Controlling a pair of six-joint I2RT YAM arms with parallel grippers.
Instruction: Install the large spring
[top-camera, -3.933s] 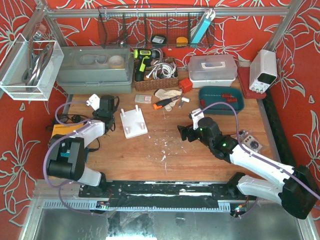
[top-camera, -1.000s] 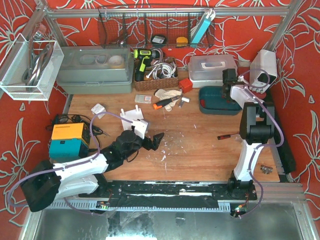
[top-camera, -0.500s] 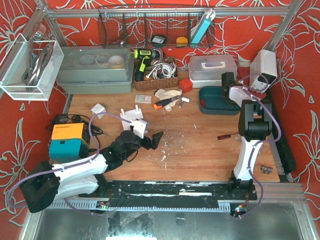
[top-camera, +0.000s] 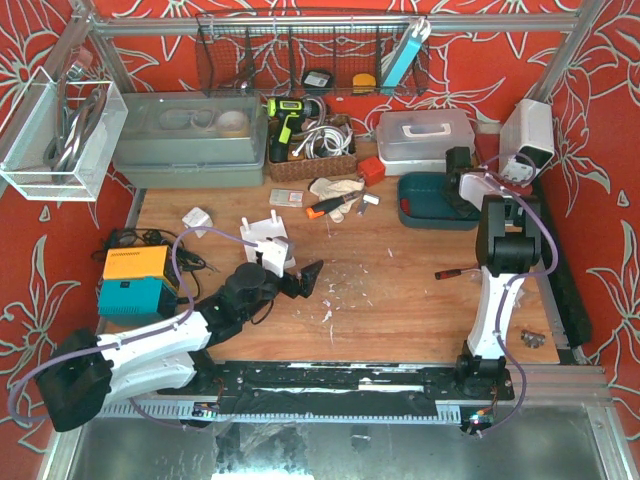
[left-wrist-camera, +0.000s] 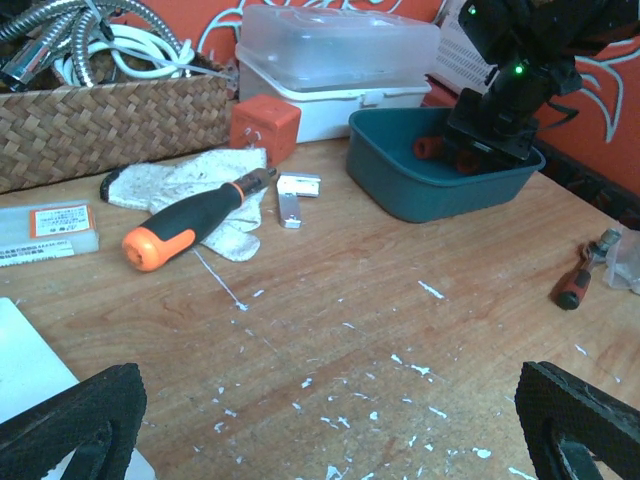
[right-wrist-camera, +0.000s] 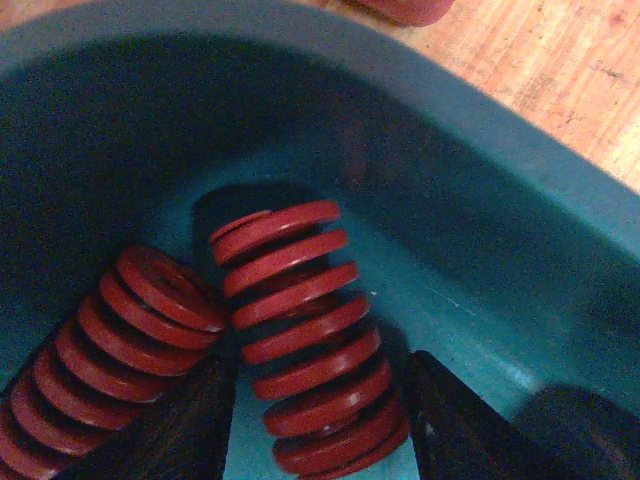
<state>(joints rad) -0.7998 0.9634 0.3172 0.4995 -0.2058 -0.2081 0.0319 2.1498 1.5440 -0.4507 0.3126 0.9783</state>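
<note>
**Right end effector in bin, straddling a spring**

Near: left end effector (top-camera: 302, 280) well above the wooden surface (top-camera: 400, 300), jaws spread wide, nothing between them. White paint flecks scattered on the surface under it. The white peg fixture (top-camera: 268, 240) sits just behind it. A small red-handled screwdriver (top-camera: 450, 272) lies well to the right.

Mid: orange-and-black screwdriver (left-wrist-camera: 195, 215) resting on a white glove (left-wrist-camera: 180, 185).

Far: teal bin (left-wrist-camera: 430, 190) holding two red coil springs. Right end effector (right-wrist-camera: 315, 440) is down inside the bin, fingers (right-wrist-camera: 180, 425) apart on either side of one red spring (right-wrist-camera: 300, 320). Cannot tell if the pads touch it. The second red spring (right-wrist-camera: 110, 350) leans beside the first. Cannot tell which is the larger.
</note>
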